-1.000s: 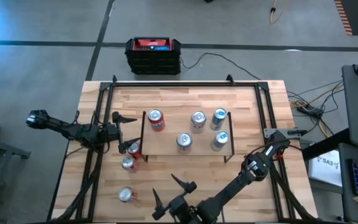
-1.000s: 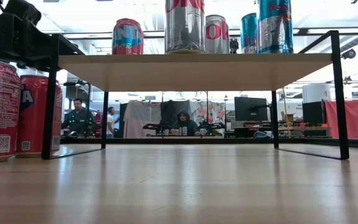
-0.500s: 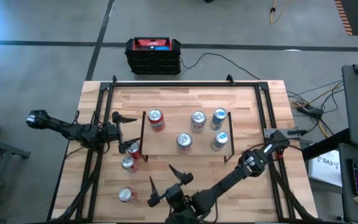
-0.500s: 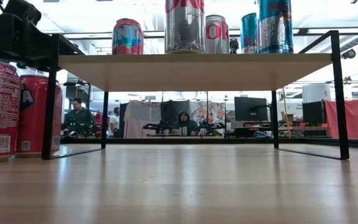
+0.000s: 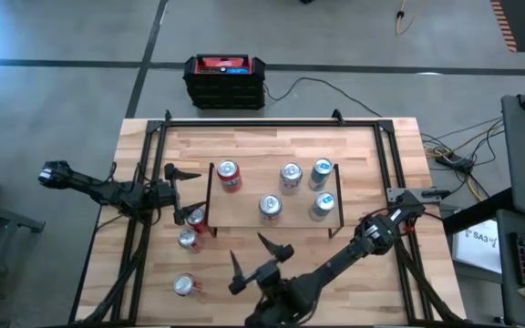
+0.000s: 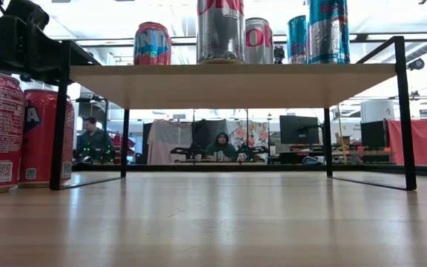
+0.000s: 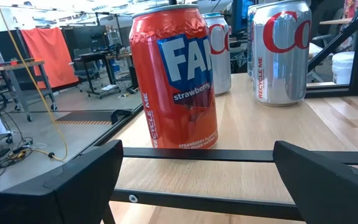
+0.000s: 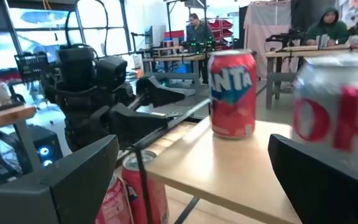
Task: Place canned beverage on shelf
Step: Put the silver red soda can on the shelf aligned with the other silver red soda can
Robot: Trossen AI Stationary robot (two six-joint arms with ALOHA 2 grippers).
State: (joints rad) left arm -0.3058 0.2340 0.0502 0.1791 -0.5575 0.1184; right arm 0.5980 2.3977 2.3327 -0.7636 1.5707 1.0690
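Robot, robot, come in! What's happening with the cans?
Both pincers open, empty: left, right. Five cans on low light-wood shelf. Three red cans wait on table.

My right gripper (image 5: 262, 254) has moved away from the table's near edge toward the low light-wood shelf on thin black legs (image 5: 244, 211) — its open fingers now sit closer to the shelf's front. The right arm's elbow has swung in along with it — slightly toward the table's middle.

Five cans (image 5: 270, 207) stand upright on the light-wood shelf (image 5: 249, 217).
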